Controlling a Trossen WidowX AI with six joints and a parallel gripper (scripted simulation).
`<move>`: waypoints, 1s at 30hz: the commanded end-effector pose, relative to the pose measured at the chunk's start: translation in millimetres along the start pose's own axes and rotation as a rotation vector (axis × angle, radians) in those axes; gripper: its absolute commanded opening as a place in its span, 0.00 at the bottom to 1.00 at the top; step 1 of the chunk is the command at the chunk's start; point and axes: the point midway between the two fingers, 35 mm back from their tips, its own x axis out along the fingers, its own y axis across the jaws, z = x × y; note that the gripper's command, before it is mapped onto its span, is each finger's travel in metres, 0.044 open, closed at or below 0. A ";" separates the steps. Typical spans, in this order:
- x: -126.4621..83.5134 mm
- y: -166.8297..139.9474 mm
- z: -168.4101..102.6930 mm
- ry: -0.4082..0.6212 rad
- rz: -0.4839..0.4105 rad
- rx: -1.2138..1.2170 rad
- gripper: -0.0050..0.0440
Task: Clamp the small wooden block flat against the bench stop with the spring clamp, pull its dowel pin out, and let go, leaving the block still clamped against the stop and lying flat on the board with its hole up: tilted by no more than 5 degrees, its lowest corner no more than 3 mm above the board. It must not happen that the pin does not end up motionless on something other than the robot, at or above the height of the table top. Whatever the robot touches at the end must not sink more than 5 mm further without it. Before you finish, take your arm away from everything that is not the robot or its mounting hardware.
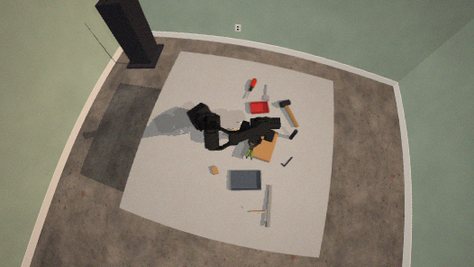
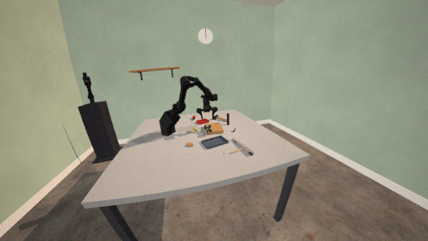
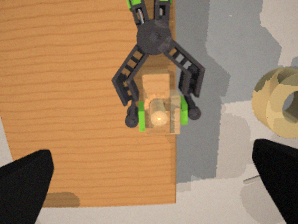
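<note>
Your small wooden block [image 3: 158,99] is sitting on the wooden board [image 3: 73,83] near its right edge, pinched between the green-tipped jaws of the spring clamp [image 3: 156,36], and you can see the round end of the dowel pin [image 3: 158,116] poking up out of it. The clamp's green handles run off toward the top of the wrist view. Your gripper [image 2: 207,112] hangs above all this with its fingers spread wide apart and nothing between them; both dark fingertips show at the bottom corners. A roll of tape [image 3: 280,99] lies just right of the board, and a red tray [image 1: 259,107] is nearby on the table [image 2: 171,171].
</note>
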 end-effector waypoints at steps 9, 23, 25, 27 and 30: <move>20.4 -3.7 -1.5 -0.006 -0.015 -0.009 1.00; 41.5 -4.0 -1.1 -0.007 -0.015 -0.009 1.00; 44.8 -4.2 -0.8 -0.007 -0.015 -0.009 1.00; 44.8 -4.2 -0.8 -0.007 -0.015 -0.009 1.00; 49.6 -4.4 -0.4 -0.007 -0.014 -0.009 1.00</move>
